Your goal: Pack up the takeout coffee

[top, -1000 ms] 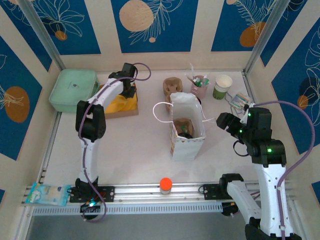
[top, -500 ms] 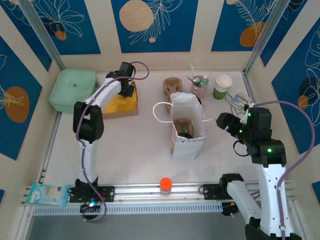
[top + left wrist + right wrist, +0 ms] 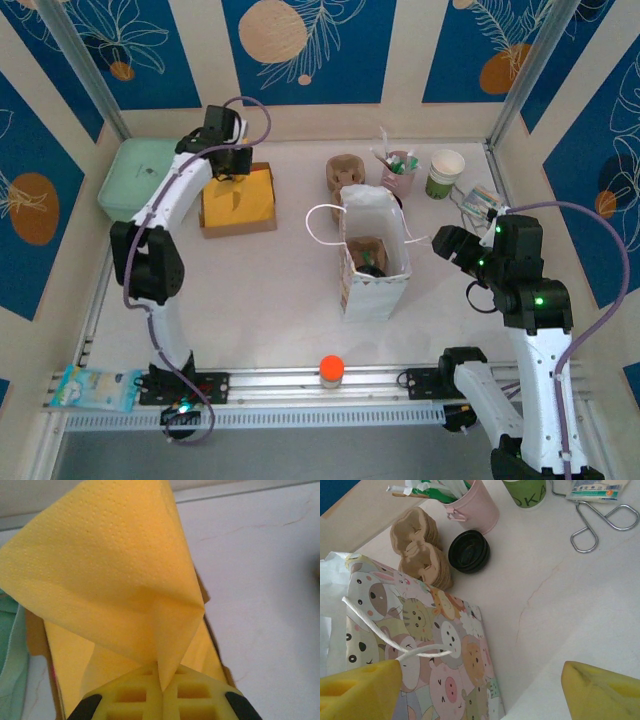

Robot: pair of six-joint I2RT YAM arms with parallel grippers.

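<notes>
The takeout coffee (image 3: 371,264), dark-lidded with a bit of green showing, sits in a brown carrier inside the open animal-print paper bag (image 3: 372,290) at the table's middle. My left gripper (image 3: 232,176) is at the back left over the stack of yellow napkins (image 3: 240,205). In the left wrist view it (image 3: 162,672) is shut on a corner of one yellow napkin (image 3: 110,570), which hangs lifted off the stack. My right gripper (image 3: 447,243) hovers right of the bag, open; in the right wrist view it (image 3: 480,685) has nothing between its fingers, and the bag's handle (image 3: 395,642) is near the left finger.
A mint-green box (image 3: 148,178) stands left of the napkins. Behind the bag are brown carriers (image 3: 343,172), a pink cup of sticks (image 3: 400,172), a lidless green-and-white cup (image 3: 445,172) and a loose black lid (image 3: 469,551). Packets and a wire ring (image 3: 482,200) lie at the right wall.
My left gripper has shut on the napkin and the arm has swung back and to the left, lifting the napkin off the stack. The right arm has not moved.
</notes>
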